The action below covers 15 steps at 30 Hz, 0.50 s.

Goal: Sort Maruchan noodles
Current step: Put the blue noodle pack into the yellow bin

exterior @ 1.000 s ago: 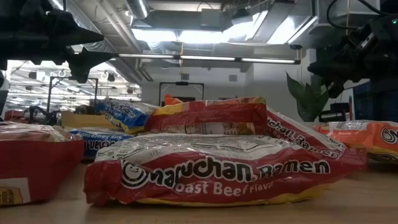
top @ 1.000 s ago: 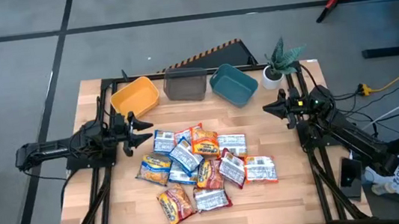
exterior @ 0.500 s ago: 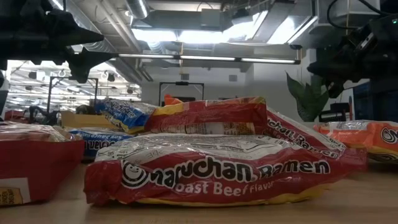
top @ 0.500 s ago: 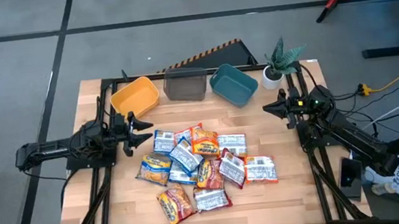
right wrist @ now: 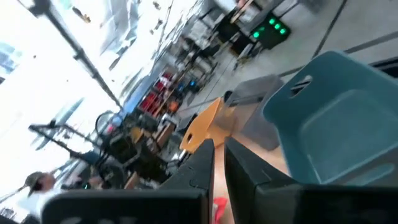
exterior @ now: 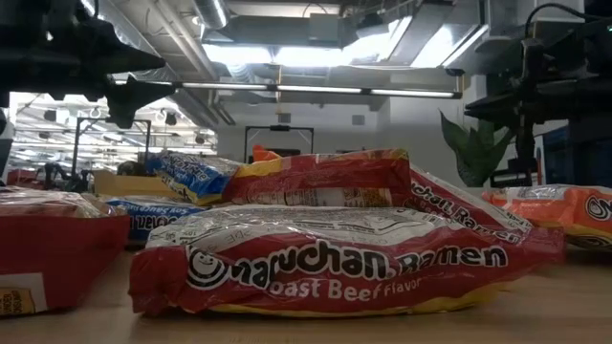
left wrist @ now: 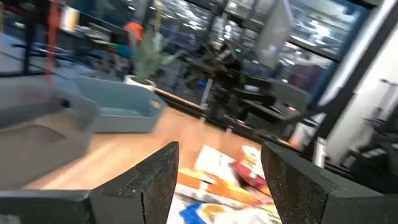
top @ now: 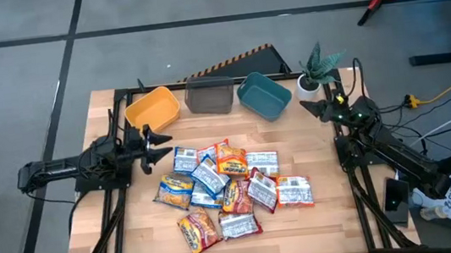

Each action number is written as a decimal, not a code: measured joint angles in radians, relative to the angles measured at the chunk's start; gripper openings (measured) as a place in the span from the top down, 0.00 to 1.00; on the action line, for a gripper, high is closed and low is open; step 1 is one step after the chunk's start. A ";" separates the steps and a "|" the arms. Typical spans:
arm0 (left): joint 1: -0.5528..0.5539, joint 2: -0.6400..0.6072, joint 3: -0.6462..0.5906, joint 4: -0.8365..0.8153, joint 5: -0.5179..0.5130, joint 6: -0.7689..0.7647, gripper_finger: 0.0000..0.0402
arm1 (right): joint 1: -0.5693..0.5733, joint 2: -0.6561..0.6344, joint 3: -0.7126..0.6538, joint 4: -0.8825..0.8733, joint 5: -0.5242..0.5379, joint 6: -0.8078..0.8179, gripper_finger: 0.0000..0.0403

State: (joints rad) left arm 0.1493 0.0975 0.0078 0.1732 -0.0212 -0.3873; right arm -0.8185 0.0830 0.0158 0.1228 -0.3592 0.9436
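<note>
Left gripper gapes over noodles; overhead shows its spread

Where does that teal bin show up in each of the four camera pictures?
High view: teal bin at the table's far edge, beside the grey bin.
Low view: not visible.
Left wrist view: upper left.
Right wrist view: right side.
Shared landmark: the grey bin beside it.

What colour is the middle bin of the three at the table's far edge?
Grey: the middle plastic bin sits between the yellow and teal ones, clearest in the high view.
</note>
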 joint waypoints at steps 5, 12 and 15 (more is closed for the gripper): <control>0.000 0.000 0.000 0.097 -0.183 0.030 0.45 | 0.000 0.000 0.001 0.008 0.018 0.051 0.94; 0.000 0.000 0.000 0.264 -0.289 0.010 0.45 | 0.000 0.000 0.001 0.199 -0.002 0.207 0.94; 0.003 0.000 0.000 0.337 -0.364 0.037 0.45 | 0.001 0.003 0.004 0.370 -0.007 0.212 0.94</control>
State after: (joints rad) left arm 0.1522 0.0978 0.0074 0.5107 -0.3848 -0.3503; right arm -0.8177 0.0859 0.0194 0.4932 -0.3665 1.1554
